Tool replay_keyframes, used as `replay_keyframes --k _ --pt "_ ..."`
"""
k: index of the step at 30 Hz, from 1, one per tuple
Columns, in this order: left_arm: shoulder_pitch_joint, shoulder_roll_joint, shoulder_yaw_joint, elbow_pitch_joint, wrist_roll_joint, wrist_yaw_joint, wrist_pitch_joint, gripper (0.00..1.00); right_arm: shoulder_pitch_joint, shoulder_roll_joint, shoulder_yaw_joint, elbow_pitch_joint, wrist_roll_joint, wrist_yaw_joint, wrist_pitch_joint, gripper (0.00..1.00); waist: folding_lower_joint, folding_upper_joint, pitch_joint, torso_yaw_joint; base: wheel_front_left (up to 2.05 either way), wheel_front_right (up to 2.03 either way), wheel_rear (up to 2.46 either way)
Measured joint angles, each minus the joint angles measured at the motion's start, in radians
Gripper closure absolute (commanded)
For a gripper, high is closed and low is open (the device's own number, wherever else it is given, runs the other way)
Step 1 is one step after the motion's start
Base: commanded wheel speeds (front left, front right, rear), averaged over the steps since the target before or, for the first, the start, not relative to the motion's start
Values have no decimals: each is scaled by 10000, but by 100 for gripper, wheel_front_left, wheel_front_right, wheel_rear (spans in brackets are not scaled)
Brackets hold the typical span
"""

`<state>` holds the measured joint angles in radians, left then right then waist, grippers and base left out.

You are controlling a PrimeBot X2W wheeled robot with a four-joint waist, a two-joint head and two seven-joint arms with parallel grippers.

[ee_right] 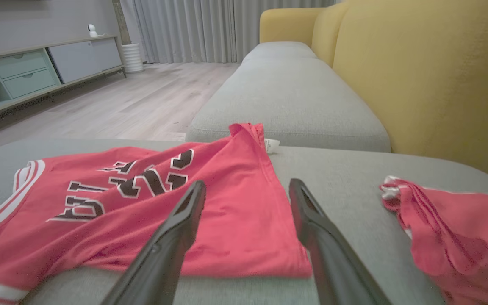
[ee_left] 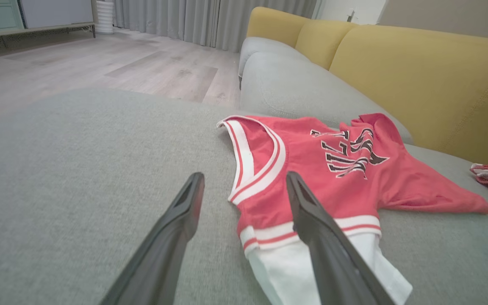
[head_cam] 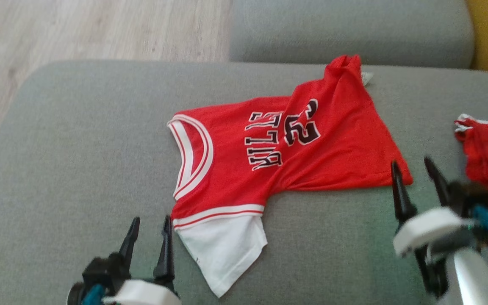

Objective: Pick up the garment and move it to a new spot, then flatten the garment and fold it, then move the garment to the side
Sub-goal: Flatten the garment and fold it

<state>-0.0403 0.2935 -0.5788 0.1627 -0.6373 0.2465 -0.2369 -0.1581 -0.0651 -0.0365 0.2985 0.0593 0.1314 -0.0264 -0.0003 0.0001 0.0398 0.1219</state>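
Observation:
The garment is a red jersey with black lettering, white-trimmed neck and a white sleeve, lying spread but wrinkled on the grey cushion. Its far hem is bunched up at the back. The left wrist view has the garment ahead and the right wrist view has the garment too. My left gripper is open just left of the white sleeve, holding nothing. My right gripper is open near the garment's near hem corner, empty.
A second red cloth lies crumpled at the cushion's right edge. Another grey seat cushion lies beyond, with the yellow sofa back to the right. Wooden floor lies past the cushion's left edge.

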Motion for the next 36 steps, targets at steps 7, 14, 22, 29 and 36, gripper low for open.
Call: replay_keyframes --k 7,14,22,29,36 --pt "814 109 -13 73 -155 13 69 0 2193 184 259 -1325 558 0 -2 0 -1 0 -669 -132 0 0 0" --pt "1138 153 -17 -46 -186 146 67 0 2765 201 337 -1994 727 0 4 0 1 0 -823 -193 0 0 0" --pt "1137 188 -86 -98 -215 180 82 0 2809 201 332 -2102 727 0 17 0 3 0 -844 -169 0 0 0" --pt "1137 196 -596 -109 -217 69 596 0 2955 203 305 -2111 727 0 17 0 3 0 -813 -173 0 0 0" --pt "1140 -148 -1519 420 -688 -391 2167 0 2950 203 322 -2146 723 0 92 0 3 0 -738 -328 0 0 0"
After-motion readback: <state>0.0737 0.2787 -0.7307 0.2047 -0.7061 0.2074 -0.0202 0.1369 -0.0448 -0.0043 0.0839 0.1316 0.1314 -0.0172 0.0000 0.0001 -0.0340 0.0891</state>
